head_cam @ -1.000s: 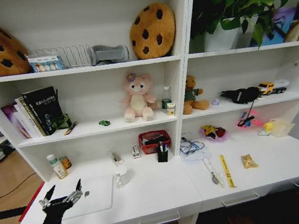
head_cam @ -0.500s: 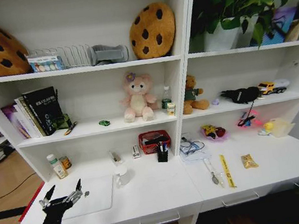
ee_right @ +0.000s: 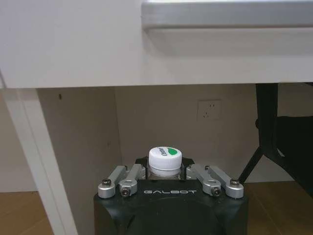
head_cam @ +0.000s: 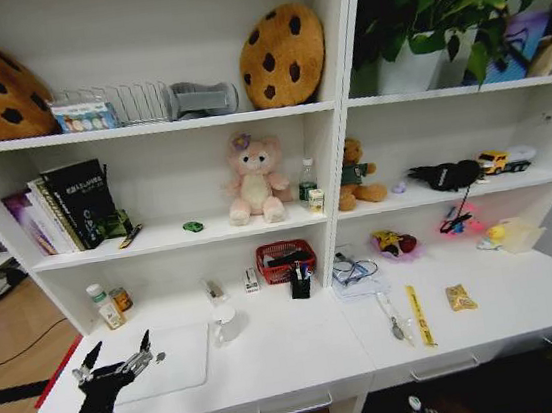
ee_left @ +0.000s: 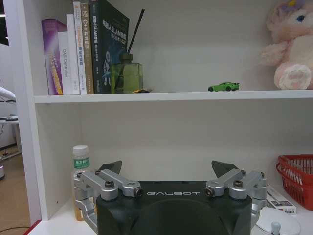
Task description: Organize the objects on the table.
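Right hand (ee_right: 166, 169) around one white-capped bottle (ee_right: 165, 160)

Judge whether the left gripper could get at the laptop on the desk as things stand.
Probably yes: the left gripper hovers open well above the laptop near the desk front edge, with nothing between them.

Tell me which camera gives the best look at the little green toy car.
The left wrist view: the toy car sits side-on on the shelf board, clear of the books and the pink plush. The head view shows it as a tiny green speck on the middle shelf. The right wrist view faces under the desk.
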